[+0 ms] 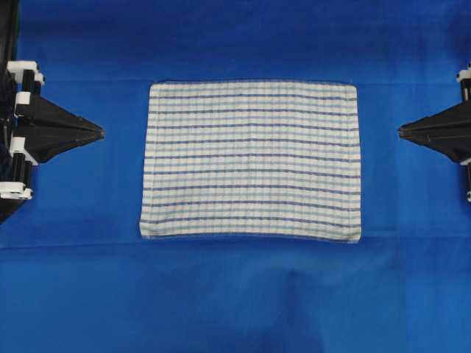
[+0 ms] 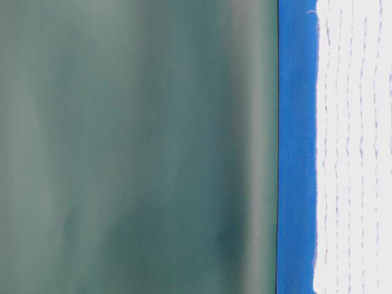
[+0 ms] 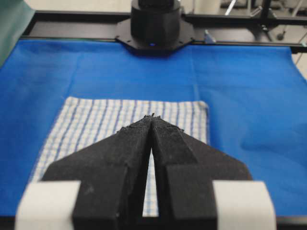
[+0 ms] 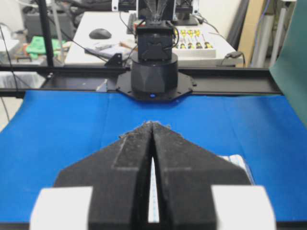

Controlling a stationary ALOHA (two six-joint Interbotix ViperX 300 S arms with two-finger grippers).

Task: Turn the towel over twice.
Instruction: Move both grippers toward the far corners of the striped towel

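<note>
In the left wrist view the left pincer (image 3: 152, 117) is pressed together with nothing in it above the near edge of the towel (image 1: 252, 159), which lies flat mid-worktop on the blue sheet (image 1: 235, 294), while opposite it the right pincer (image 1: 401, 132) is likewise pressed together and clear of the cloth.

No readable text — no labels, brands, numbers, signs.
</note>
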